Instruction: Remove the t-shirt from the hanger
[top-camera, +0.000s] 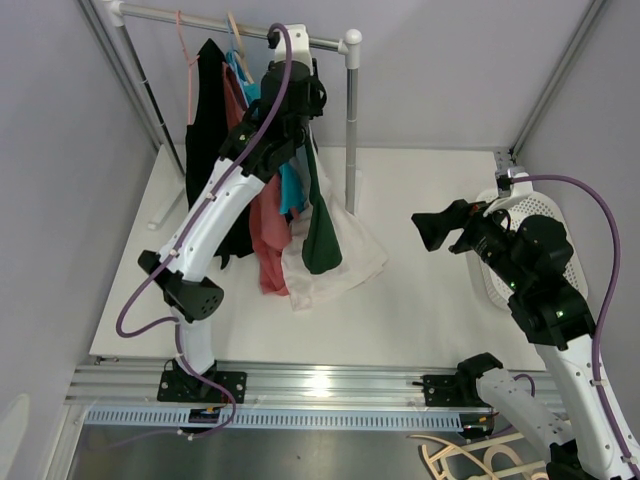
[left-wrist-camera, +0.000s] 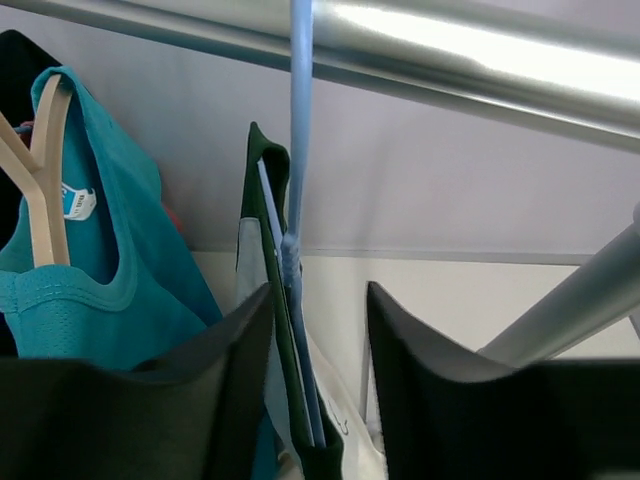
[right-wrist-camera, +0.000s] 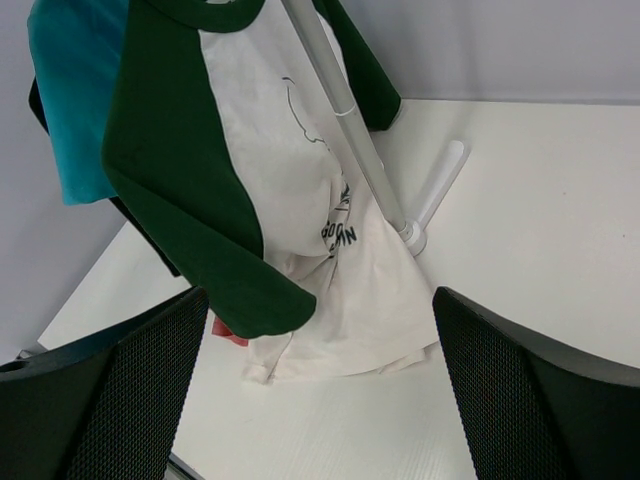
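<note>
The t-shirt (top-camera: 335, 240) is white with dark green sleeves and hangs at the right end of the rack, its hem resting on the table. It also shows in the right wrist view (right-wrist-camera: 290, 170). Its light blue hanger (left-wrist-camera: 300, 130) hooks over the rail (left-wrist-camera: 470, 55), with the green collar (left-wrist-camera: 262, 190) below. My left gripper (left-wrist-camera: 318, 340) is open just under the rail, the hanger's neck between its fingers, nearer the left one. In the top view it (top-camera: 298, 95) is up at the rail. My right gripper (top-camera: 445, 228) is open and empty, right of the shirt, facing it (right-wrist-camera: 320, 380).
A teal top (left-wrist-camera: 110, 290) on a wooden hanger (left-wrist-camera: 40, 170) hangs left of the t-shirt, with red (top-camera: 268, 235) and black (top-camera: 205, 130) garments beyond. The rack's right post (top-camera: 351, 130) stands by the shirt. A white basket (top-camera: 548, 215) is at the right edge.
</note>
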